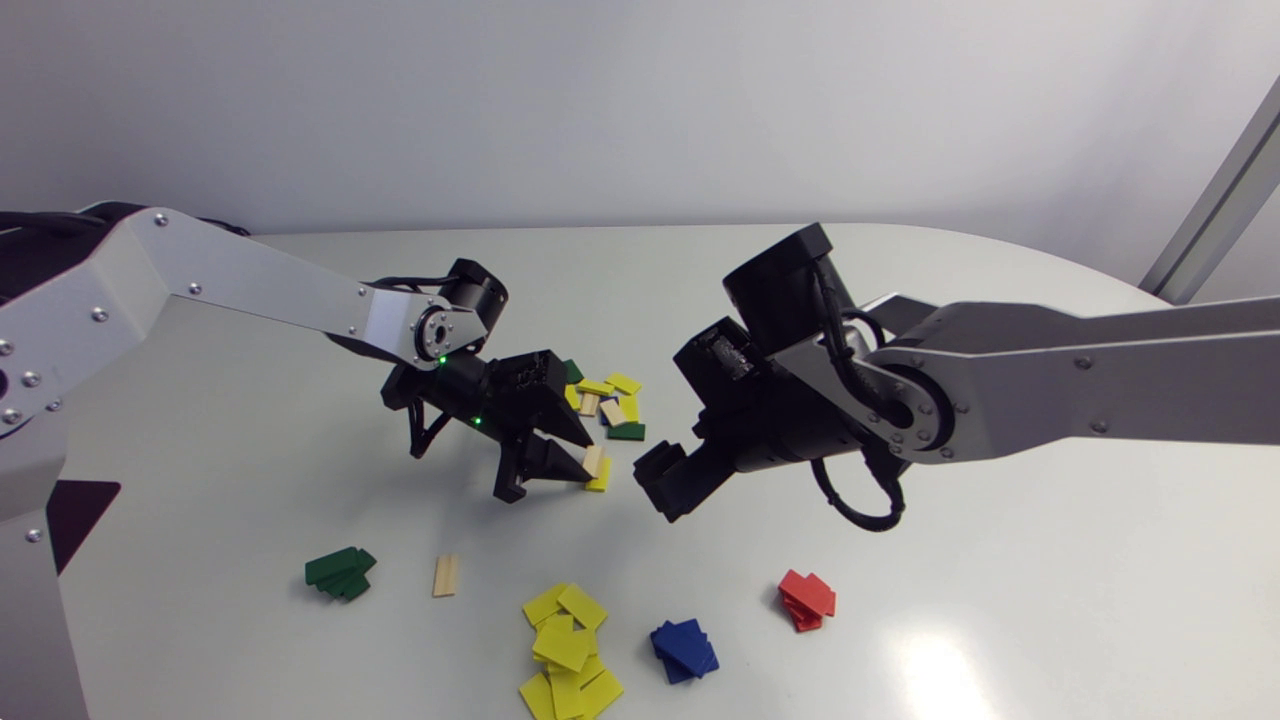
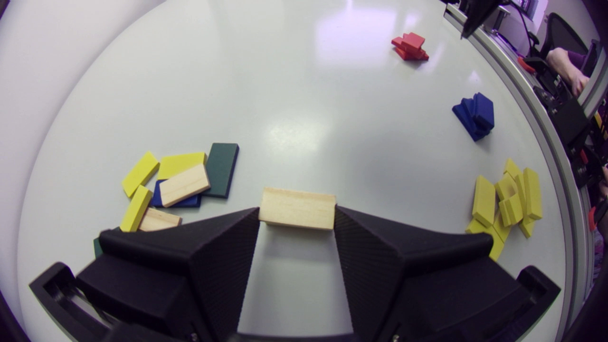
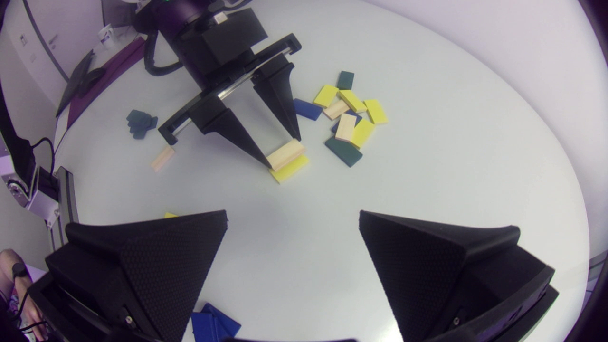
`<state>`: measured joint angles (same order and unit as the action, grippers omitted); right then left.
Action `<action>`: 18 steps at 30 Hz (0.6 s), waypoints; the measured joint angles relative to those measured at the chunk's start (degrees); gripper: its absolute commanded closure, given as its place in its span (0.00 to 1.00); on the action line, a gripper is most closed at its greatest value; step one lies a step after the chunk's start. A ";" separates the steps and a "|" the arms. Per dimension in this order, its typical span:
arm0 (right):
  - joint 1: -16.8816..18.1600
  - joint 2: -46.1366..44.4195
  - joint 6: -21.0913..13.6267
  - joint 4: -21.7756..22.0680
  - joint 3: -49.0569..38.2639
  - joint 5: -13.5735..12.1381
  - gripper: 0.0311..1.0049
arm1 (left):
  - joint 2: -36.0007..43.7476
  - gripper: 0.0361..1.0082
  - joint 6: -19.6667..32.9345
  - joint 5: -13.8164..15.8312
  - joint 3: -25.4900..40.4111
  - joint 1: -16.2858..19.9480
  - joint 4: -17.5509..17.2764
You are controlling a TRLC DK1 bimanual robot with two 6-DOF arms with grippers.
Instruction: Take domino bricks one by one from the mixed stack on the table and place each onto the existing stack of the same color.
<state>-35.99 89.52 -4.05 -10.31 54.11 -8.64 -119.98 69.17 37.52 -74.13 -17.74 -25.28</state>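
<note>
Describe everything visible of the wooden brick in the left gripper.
The wooden brick is a flat, pale, unpainted rectangle. The left gripper is shut on its two short ends, holding it roughly level. It sits directly above a yellow brick beside the mixed stack; whether they touch cannot be told.

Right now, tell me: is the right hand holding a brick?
No: the right hand is open, with only table and part of the blue stack showing between its fingers.

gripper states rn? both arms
left gripper: closed, holding a plain wooden brick.
right gripper: open, holding nothing.
</note>
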 measured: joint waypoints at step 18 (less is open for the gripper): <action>-0.09 0.00 -0.02 -0.20 0.00 0.00 0.03 | 11.61 0.68 0.07 -0.22 13.55 9.35 0.72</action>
<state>-36.07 89.52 -4.08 -10.50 54.11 -8.64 -108.38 69.23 37.30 -60.58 -8.38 -24.56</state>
